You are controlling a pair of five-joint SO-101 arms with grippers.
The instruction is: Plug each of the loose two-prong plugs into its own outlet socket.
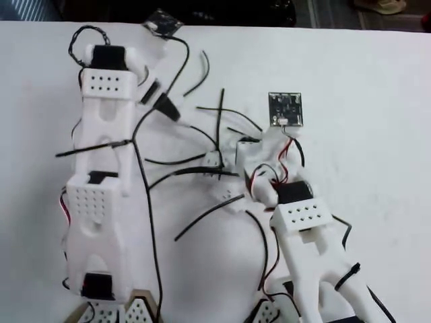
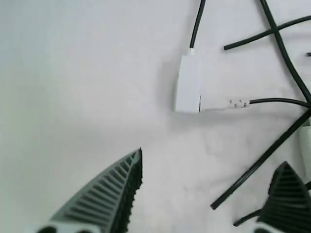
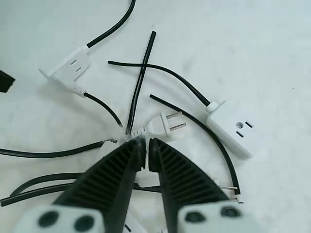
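Plug [image 3: 161, 127] prongs toward socket [image 3: 236, 130]

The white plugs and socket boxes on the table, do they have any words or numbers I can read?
No text can be read anywhere.
White plastic two-prong plug: no writing.
White rectangular socket block: slots and a hole, no writing.
Small dark square circuit board: any markings are too small to read.
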